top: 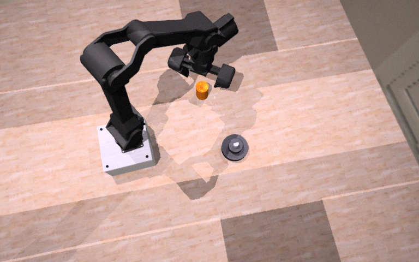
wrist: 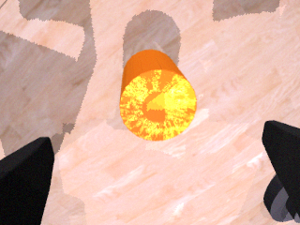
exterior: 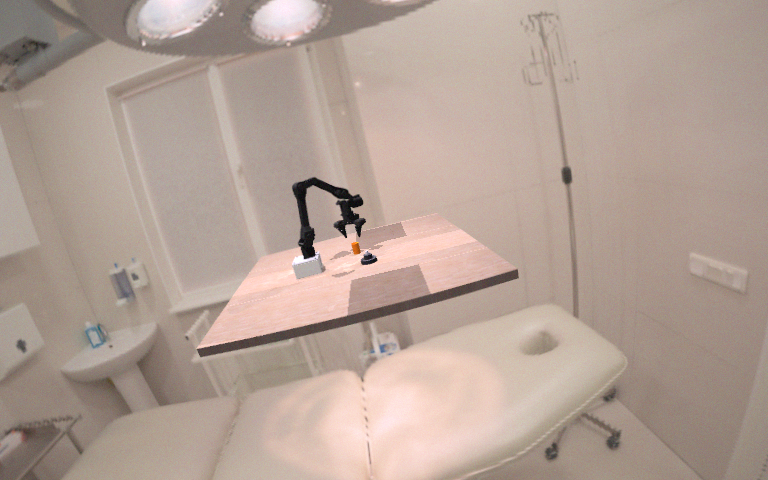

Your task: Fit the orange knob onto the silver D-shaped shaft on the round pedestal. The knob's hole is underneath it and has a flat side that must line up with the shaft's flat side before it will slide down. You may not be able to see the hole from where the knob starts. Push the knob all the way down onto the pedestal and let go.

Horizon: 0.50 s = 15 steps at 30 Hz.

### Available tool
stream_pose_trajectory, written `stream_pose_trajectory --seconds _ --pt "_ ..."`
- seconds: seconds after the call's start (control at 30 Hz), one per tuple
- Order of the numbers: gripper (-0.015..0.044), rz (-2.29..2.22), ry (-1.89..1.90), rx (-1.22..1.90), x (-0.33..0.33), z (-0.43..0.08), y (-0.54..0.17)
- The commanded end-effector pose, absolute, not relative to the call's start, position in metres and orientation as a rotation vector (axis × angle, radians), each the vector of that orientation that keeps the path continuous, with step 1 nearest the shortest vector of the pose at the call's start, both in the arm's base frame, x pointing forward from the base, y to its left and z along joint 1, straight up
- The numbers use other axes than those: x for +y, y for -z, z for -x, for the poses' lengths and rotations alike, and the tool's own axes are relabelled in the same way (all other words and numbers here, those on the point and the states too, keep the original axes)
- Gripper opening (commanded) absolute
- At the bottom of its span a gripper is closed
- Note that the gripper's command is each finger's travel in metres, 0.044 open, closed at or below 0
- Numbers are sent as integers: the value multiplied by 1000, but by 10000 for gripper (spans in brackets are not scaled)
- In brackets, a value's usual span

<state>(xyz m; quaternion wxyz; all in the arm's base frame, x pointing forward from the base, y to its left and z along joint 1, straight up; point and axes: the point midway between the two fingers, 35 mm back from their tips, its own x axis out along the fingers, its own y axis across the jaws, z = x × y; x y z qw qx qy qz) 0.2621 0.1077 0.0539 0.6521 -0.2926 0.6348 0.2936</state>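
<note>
The orange knob (top: 202, 92) (exterior: 355, 248) (wrist: 157, 105) stands upright on the table, a cylinder with a round mark and a lighter wedge on its top. Its underside with the hole is hidden. The dark round pedestal (top: 227, 153) (exterior: 368, 260) stands apart from it, with the small silver shaft (top: 235, 144) at its centre; the shaft's flat side cannot be made out. My gripper (top: 201, 81) (exterior: 351, 236) (wrist: 161, 141) is open and empty, pointing down above the knob. In the wrist view the knob shows between the fingers, touching neither and farther up the picture than the fingertips.
The arm's white base block (top: 128, 162) (exterior: 307, 268) stands on the wooden table (top: 309, 123) (exterior: 453, 254), left of the pedestal in the top view. The table's edge shows at the right there. Shadows of the arm lie around the knob.
</note>
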Motion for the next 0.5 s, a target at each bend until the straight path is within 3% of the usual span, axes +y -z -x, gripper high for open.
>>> stream_pose_trajectory --seconds 0.0,0.47 --pt "440 671 -667 1439 107 -263 -44" --pt "440 671 -665 1442 107 -264 -23"
